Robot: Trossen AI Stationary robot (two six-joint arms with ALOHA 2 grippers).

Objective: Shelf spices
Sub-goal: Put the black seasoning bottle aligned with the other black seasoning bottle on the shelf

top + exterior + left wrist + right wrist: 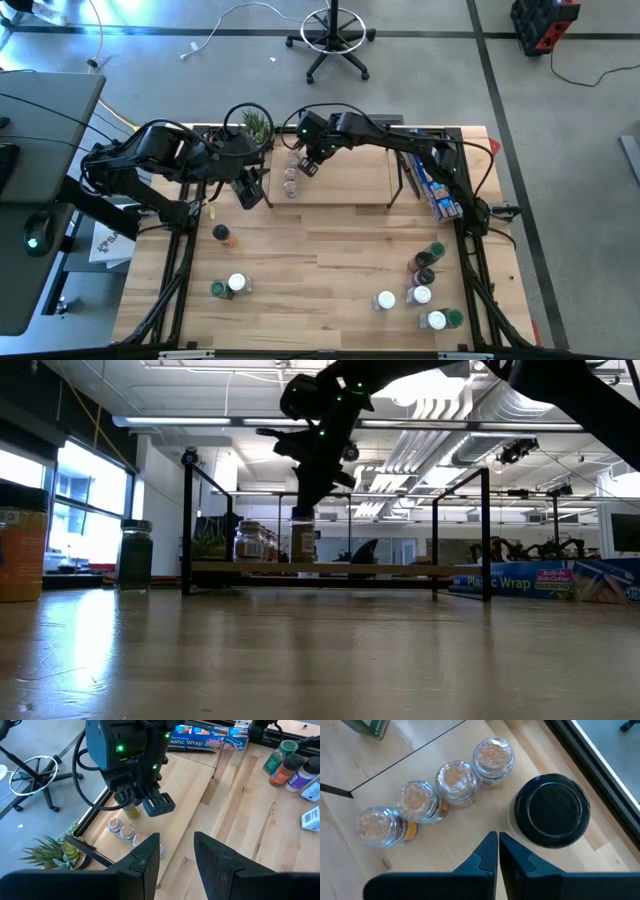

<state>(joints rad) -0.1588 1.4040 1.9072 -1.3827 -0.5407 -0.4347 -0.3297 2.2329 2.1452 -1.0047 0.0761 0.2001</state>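
**Right gripper shut beside a black-lidded jar on the shelf**

The right gripper (497, 851) hangs over the left end of the shelf (350, 178), its two fingers pressed together with nothing between them. Just beyond its fingertips in the right wrist view stands a black-lidded jar (551, 811), upright on the light wood and free of the fingers. Beside that jar runs a row of four clear-lidded jars (437, 802), each touching or nearly touching its neighbour, all upright on the shelf board. In the high view the same row (292, 172) lies just beside the gripper, near the small potted plant (255, 124). In the low view the gripper (305, 500) hovers right above a jar on the shelf.

The left gripper (176, 851) waits over the table just off the shelf's left front corner, its fingers part way apart and holding nothing; its camera looks toward the right arm and the jar row.

The remaining spices are still on the table (320, 270), well apart from both grippers: an orange-filled jar (224, 236) and a pair at front left (230, 286), and a cluster at front right (428, 290). A long blue packet (432, 185) lies at the shelf's right end
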